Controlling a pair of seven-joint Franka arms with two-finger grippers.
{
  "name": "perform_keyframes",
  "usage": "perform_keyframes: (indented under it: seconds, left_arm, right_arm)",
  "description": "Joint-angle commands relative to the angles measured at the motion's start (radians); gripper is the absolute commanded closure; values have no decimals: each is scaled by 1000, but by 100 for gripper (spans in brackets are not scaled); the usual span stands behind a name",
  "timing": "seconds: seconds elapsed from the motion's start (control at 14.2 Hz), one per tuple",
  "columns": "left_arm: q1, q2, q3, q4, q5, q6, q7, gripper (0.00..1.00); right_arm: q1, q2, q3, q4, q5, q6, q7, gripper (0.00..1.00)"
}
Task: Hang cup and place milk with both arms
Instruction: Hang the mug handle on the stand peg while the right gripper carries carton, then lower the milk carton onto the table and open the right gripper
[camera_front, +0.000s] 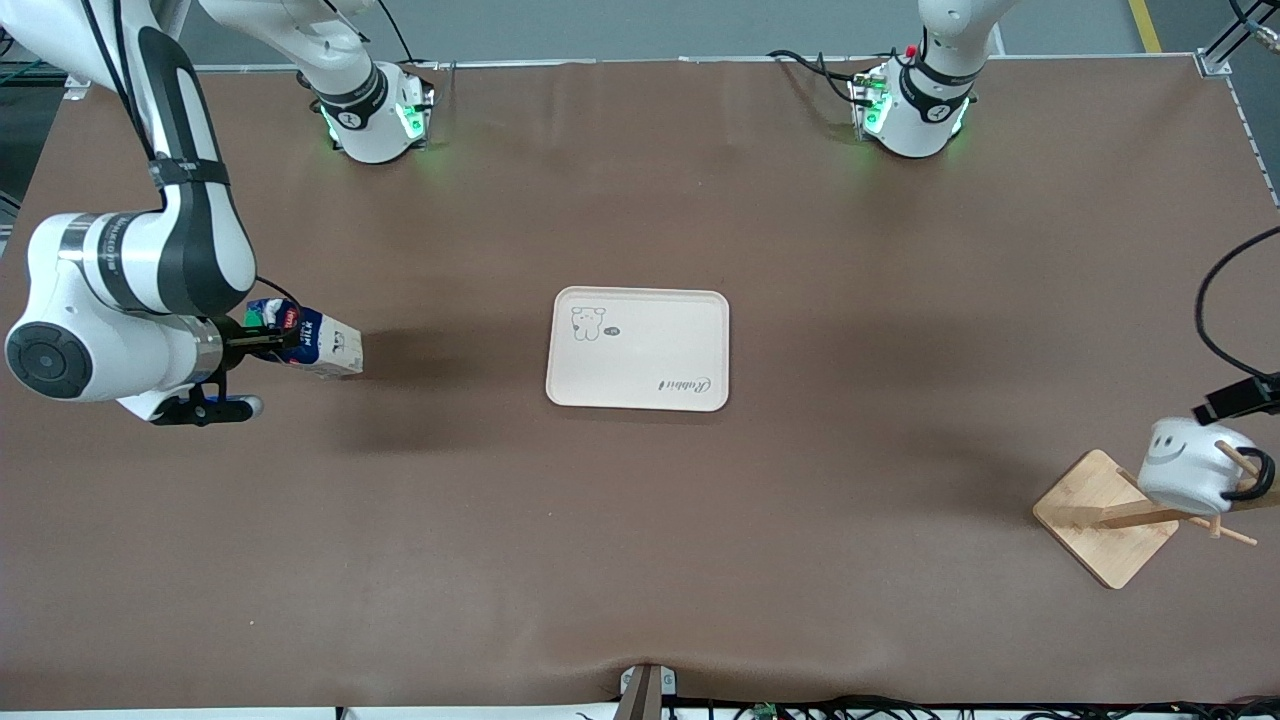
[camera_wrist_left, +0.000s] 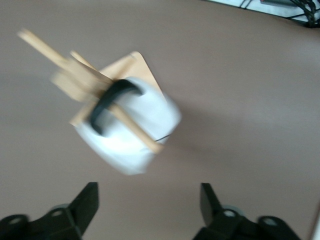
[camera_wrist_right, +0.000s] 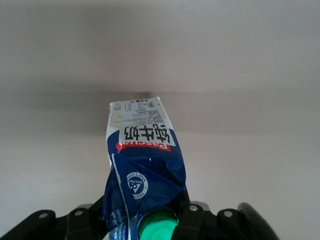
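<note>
The right gripper (camera_front: 268, 342) is clamping the milk (camera_front: 318, 343) near its gabled top, carrying it tilted above the table toward the right arm's end, well apart from the tray (camera_front: 640, 348). The carton looks light and crushable, so a grip at its upper part seems wise. It is showing dark blue sides, a green cap and a pale base. The left gripper (camera_wrist_left: 149, 206) is standing wide open, empty, over the cup (camera_wrist_left: 131, 131), a white, likely brittle smiley mug hanging by its black handle on the wooden rack (camera_front: 1110, 515).

One cup (camera_front: 1190, 468), one milk (camera_front: 322, 342), one tray (camera_front: 640, 349), one wooden rack (camera_front: 1108, 516), two arms.
</note>
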Motion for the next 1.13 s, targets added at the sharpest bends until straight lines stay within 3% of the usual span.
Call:
perform_keyframes:
  seconds: [0.0,0.21,0.56,0.63,0.7,0.77,0.91,1.06]
  left_arm:
    - [1,-21,-39,0,3,-64,-86,0]
    - [-27,-42,-46,0,3,-96,-109,0]
    - [-43,-68,-78,5,1,-107,-103,0]
    - [-43,-73,-78,5,1,-110,-97,0]
    - [-42,-97,-76,5,3,-127,-96,0]
    - [-42,-103,-76,5,3,-142,-96,0]
    - [-42,-113,-78,8,-8,-183,-96,0]
    - [-43,-168,-69,2,-4,-194,-85,0]
  right_arm:
    - [-35,-57,12,-97,-53,29,-8,100]
    - [-36,-60,-22,-163,-112,72,13,100]
    - [-35,-89,-42,-275,-112,189,27,97]
    - [-35,-88,-42,-276,-112,189,27,84]
    - [-35,-88,-42,-275,-112,186,27,54]
    - [-35,-88,-40,-275,-110,187,27,19]
    - [-33,-91,-40,-273,-109,184,27,0]
    - [-33,-91,-40,-273,-107,182,27,0]
